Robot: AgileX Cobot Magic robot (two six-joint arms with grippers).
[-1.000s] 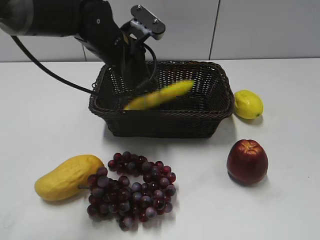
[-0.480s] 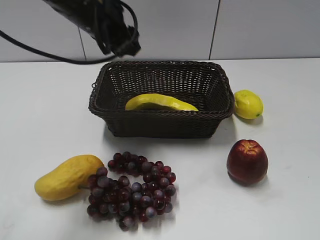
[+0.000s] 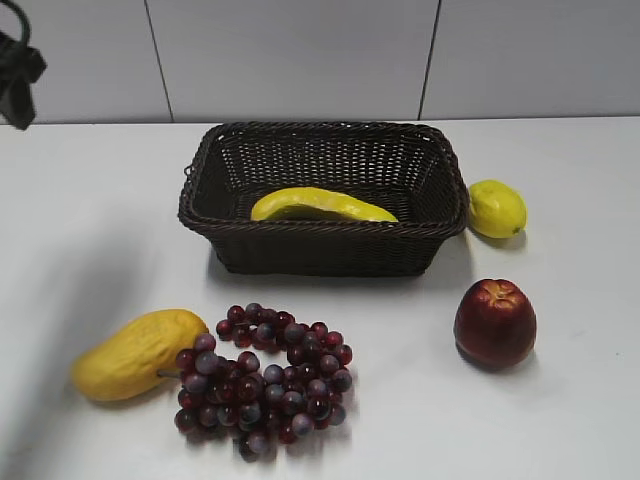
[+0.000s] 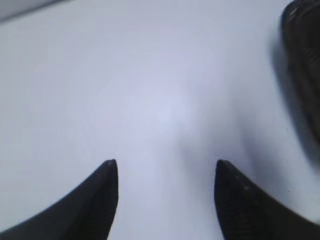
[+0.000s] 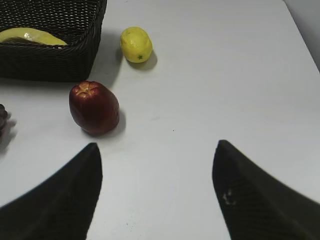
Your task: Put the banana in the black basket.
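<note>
The banana (image 3: 320, 206) lies inside the black basket (image 3: 325, 250) on the white table; in the right wrist view its end (image 5: 31, 36) shows in the basket (image 5: 50, 62) at the top left. My left gripper (image 4: 166, 162) is open and empty over bare table, with the basket's edge (image 4: 302, 60) at the right of its view. In the exterior view only a dark bit of the left arm (image 3: 18, 75) shows at the far left edge. My right gripper (image 5: 157, 145) is open and empty above bare table, in front of the apple.
A yellow-orange mango (image 3: 135, 352) and a bunch of dark grapes (image 3: 265, 378) lie at the front left. A red apple (image 3: 494, 323) and a lemon (image 3: 496, 208) lie right of the basket; both also show in the right wrist view, apple (image 5: 94, 107) and lemon (image 5: 136, 44).
The left arm let the banana go into the basket, then pulled up and away to the far left edge of the exterior view. The banana has settled flat.
</note>
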